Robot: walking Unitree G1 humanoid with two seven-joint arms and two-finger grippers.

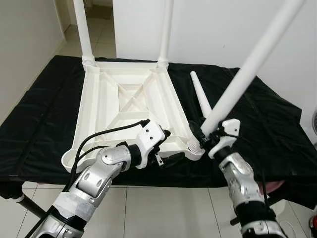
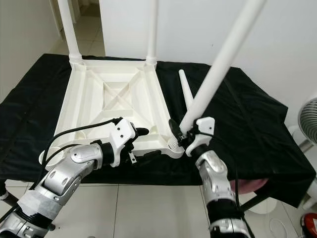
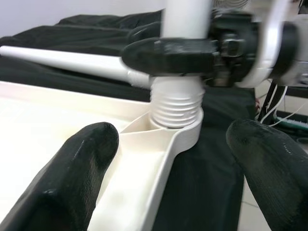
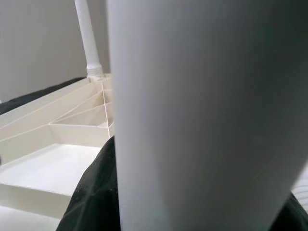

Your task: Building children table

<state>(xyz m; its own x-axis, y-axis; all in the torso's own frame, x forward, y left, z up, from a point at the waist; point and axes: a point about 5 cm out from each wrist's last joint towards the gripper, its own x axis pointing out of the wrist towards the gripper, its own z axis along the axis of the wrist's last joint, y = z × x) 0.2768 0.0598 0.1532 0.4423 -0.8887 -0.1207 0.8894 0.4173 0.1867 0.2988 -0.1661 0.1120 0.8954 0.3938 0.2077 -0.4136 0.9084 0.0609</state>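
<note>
Upturned table top lies on black-covered bench, near its front edge. Two far-corner legs are seated. Right gripper pinches third leg, tilted, thread entering near right socket. Left gripper, fingers spread, hovers beside that corner. Fourth leg lies loose; near left socket looks unfilled

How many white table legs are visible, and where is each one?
4. Two legs stand in the tabletop's far corners, one is held by the right tool at the near right corner, and one lies on the black cloth.
</note>
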